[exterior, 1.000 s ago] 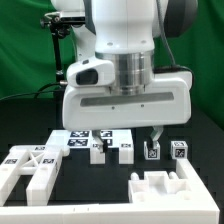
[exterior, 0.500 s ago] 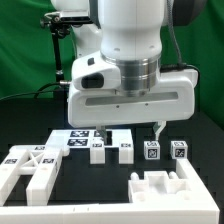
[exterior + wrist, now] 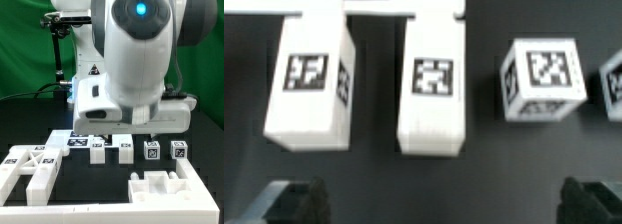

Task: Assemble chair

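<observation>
"Over the white bars (image 3: 432, 88), how does your gripper stand?"

"My gripper (image 3: 441, 200) hangs above them, fingers (image 3: 295, 200) spread wide with nothing between."

"What differs from half a second ago?"

"I have lowered and tilted my wrist (image 3: 135, 75). Before, it faced the camera squarely, with one finger low beside the tagged cube (image 3: 544, 80). The chair parts have not shifted."

"Where do they lie?"

"That cube stands just beside the bars on the exterior view's right, a second cube (image 3: 179, 150) past it. The notched block (image 3: 160, 186) lies before the bars, and the wide slab (image 3: 30, 172) is on the exterior view's left."
</observation>
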